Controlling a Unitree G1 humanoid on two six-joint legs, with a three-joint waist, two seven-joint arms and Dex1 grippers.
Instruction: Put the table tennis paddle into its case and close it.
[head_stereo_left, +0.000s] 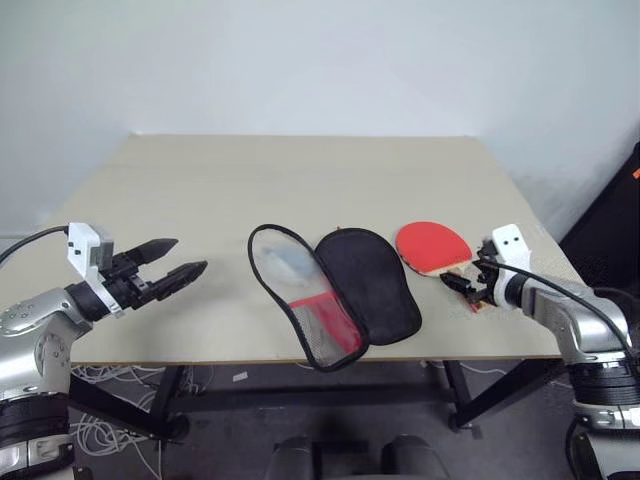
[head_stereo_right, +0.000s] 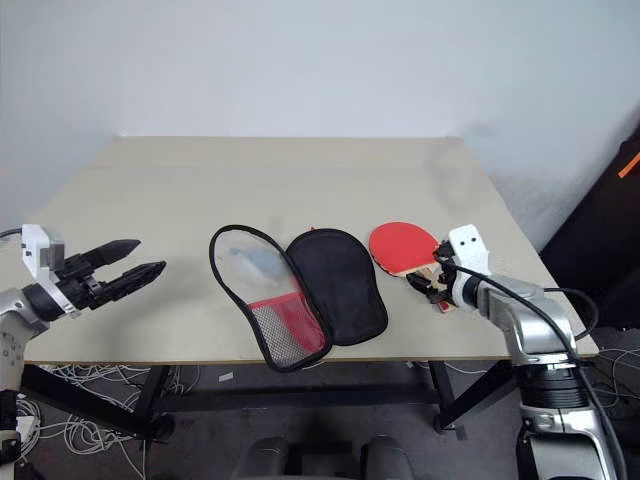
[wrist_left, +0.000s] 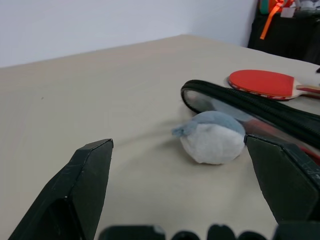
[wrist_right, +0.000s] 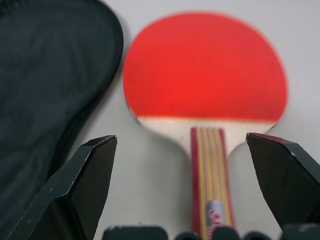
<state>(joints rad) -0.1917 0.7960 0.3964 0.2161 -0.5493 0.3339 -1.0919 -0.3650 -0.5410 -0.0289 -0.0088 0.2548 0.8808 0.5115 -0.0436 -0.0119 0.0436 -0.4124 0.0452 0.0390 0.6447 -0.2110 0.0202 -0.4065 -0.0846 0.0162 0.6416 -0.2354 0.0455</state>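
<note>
The table tennis paddle lies flat on the right part of the table, red face up, with its striped wooden handle pointing at my right gripper. That gripper is open and hovers just over the handle's end, one finger on each side. The case lies unzipped in the middle of the table. Its black half is next to the paddle, and its red-and-mesh half is spread to the left. My left gripper is open with nothing in it, above the table's left front, well away from the case.
A small white and blue-grey soft lump rests by the case's black rim. The beige table has free room behind and to the left. Dark gear with an orange strap stands off the right. Cables lie on the floor beneath.
</note>
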